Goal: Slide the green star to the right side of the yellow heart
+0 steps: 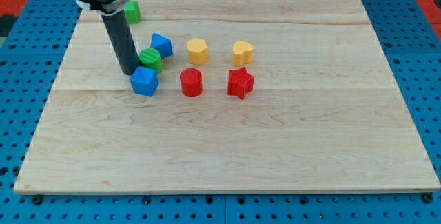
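No tray, bowl or bin anywhere; only a pale wooden board [227,148] of lengthwise planks, smooth-grained, resting on a blue pegboard surface [27,58] dotted with holes.

Landmark: the yellow heart [242,52], a small glossy plastic block. To its left, a yellow hexagon-like block [197,49]; further left, a blue faceted block [162,45]. Just below the heart, a red star [240,82]; down-left of it, a red cylinder [191,82]. Far left of the heart, a green cylinder wedged close between the blue faceted block and a blue cube [145,81] beneath it. The green star [132,11], shape unclear, well up-left near the board's top edge, partly hidden by the arm.

No fingers to open or close: just a straight dark rod, with my tip [129,72] down on the board just left of the green cylinder, touching or nearly so.

Right of the heart, bare wood out to the board's right edge; below the red blocks, bare wood too.
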